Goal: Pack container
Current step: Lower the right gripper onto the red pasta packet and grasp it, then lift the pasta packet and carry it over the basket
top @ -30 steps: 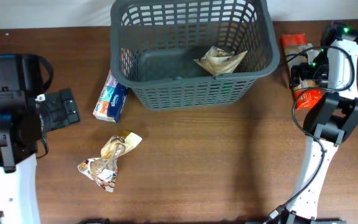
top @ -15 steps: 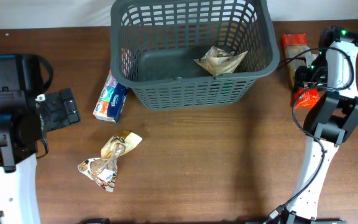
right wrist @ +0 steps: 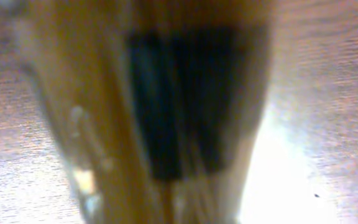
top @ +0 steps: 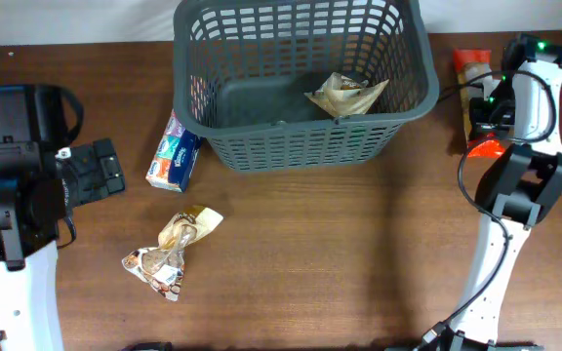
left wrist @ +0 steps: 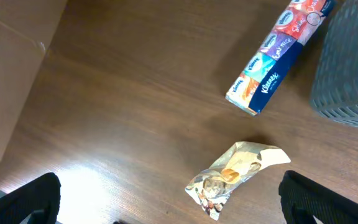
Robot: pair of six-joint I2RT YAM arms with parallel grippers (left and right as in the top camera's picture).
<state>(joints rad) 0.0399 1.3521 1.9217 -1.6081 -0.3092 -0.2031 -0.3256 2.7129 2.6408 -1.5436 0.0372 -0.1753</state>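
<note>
Basket (top: 301, 146) is sitting far-centre on the bench (top: 359, 263), holding one tan packet (top: 344, 95). Orange packet (top: 469, 66) right of it is now lying further right than a second ago, under the right end effector (top: 486, 105). Pickup is probably starting, with jaws clenched on the packet. Right arm is bending down over it. Left end effector (top: 91, 174) is idling released, well apart.

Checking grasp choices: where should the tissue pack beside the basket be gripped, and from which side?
Probably across the narrow width of the tissue pack, near its middle or the end farther from the basket, coming down from above. It lies flat with long sides, and its far end sits close to the basket wall.
</note>
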